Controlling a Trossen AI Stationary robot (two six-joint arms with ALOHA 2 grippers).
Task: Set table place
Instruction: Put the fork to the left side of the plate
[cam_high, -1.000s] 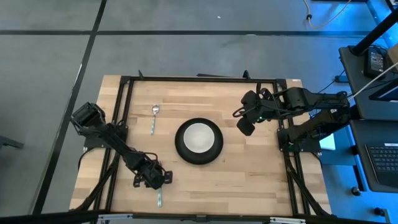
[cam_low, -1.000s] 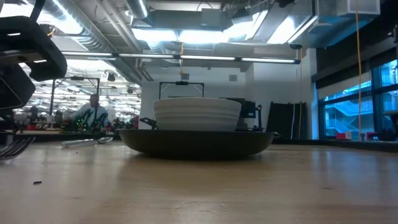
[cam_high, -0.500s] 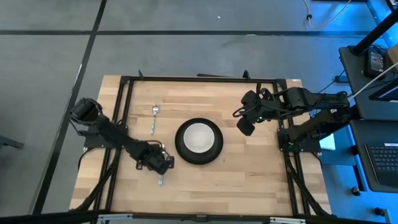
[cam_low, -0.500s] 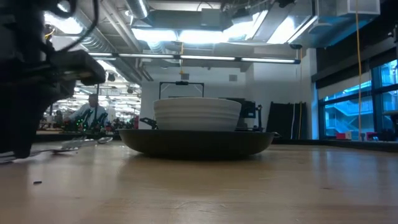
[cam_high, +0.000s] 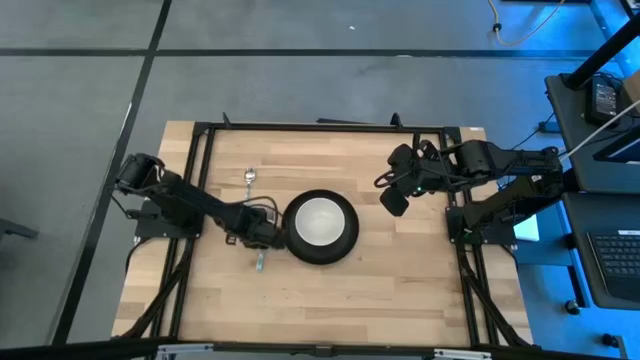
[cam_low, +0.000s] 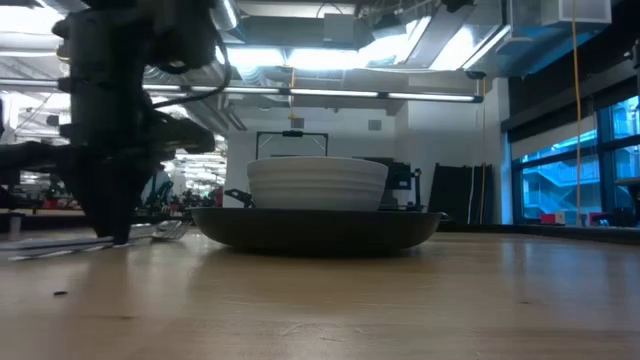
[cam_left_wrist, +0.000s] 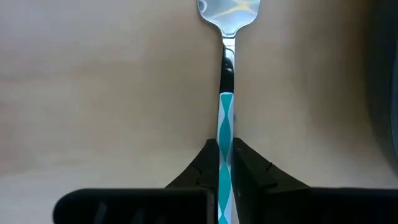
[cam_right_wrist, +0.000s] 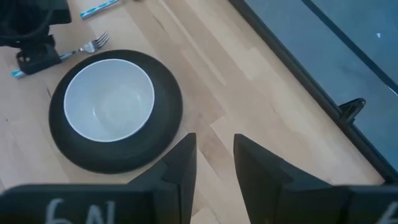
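Note:
A black round plate lies at the table's middle with a white bowl in it. My left gripper is just left of the plate, shut on a fork with a pale blue patterned handle. The fork's tines point toward the far edge and its handle end toward the near edge. A spoon lies flat on the table, farther back and to the left. My right gripper hovers open and empty to the right of the plate. My left gripper pinches the fork's blue handle between its two fingers, a little behind the silver neck. The fingers come from above, pointing down, and lie across the handle. The fork lies level at the table top; I cannot tell whether it is clear of the wood.
The table's black metal frame runs along the far edge and both sides. Bare wood lies to the right of the plate and along the near edge. A person shows far off in the room behind the table in the low view.
My left gripper has gone from near the table's near-left corner toward the far edge and the right, up beside the plate, staying shut. The fork has come along with it, still level with its handle end toward the near edge.

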